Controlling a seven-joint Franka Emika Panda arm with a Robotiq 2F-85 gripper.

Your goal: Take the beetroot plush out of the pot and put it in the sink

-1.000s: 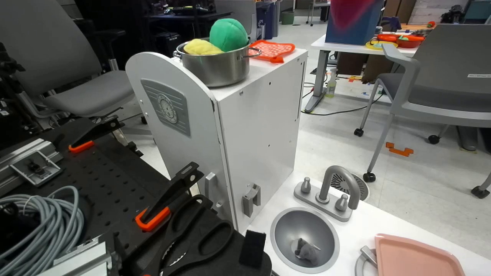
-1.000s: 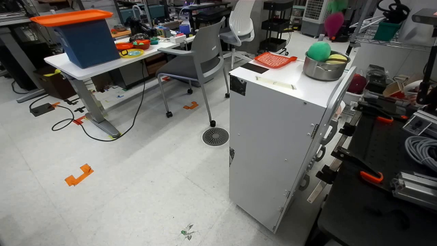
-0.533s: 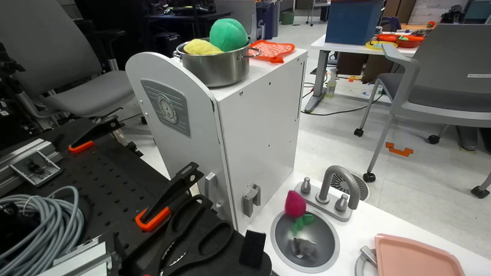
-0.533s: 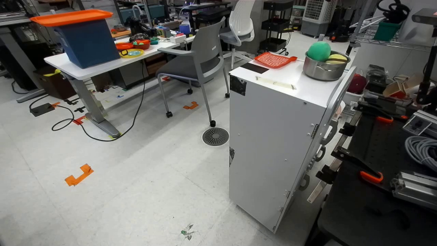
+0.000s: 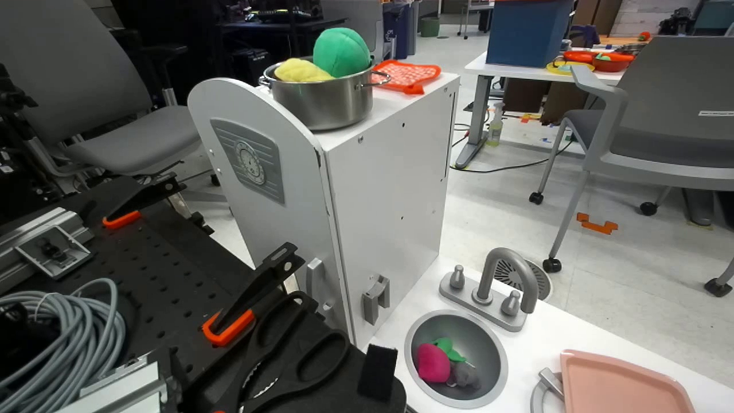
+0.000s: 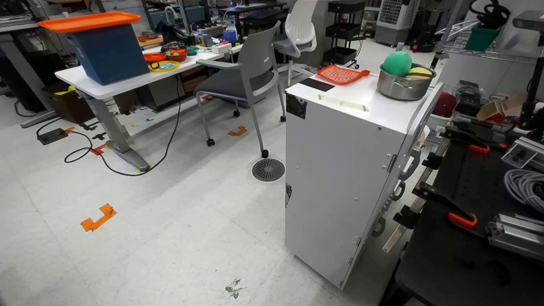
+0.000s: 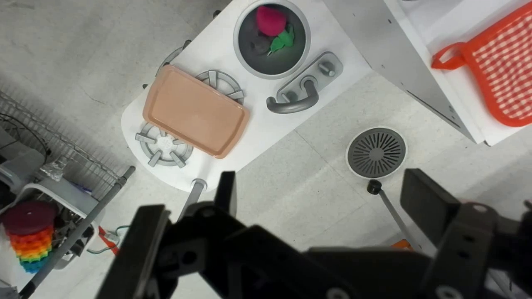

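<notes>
The magenta beetroot plush [image 5: 433, 365] with green leaves lies in the grey round sink [image 5: 487, 355], against its wall. From above, in the wrist view, the beetroot plush [image 7: 271, 20] rests inside the sink [image 7: 272, 76] rim, beside a dark grey soft object [image 7: 259, 45]. My gripper [image 7: 319, 176] stands open high over the scene, only floor showing between its pads. It is out of both exterior views. The silver pot [image 5: 327, 104] sits on the tall white cabinet, holding a green round plush [image 5: 342, 53] and a yellow plush [image 5: 302, 70]; its bottom is hidden.
A curved faucet [image 5: 510, 261] with knobs rises at the sink's rim. A pink tray [image 7: 195, 110] lies over grey burners on the white counter. The tall white cabinet [image 5: 390, 183] stands beside the sink, with a red checkered potholder [image 7: 507, 70] on top.
The beetroot plush has dropped: blurred in the air high above a second ago, at the sink's far rim half a second ago, now down inside the sink. The pot has not moved.
</notes>
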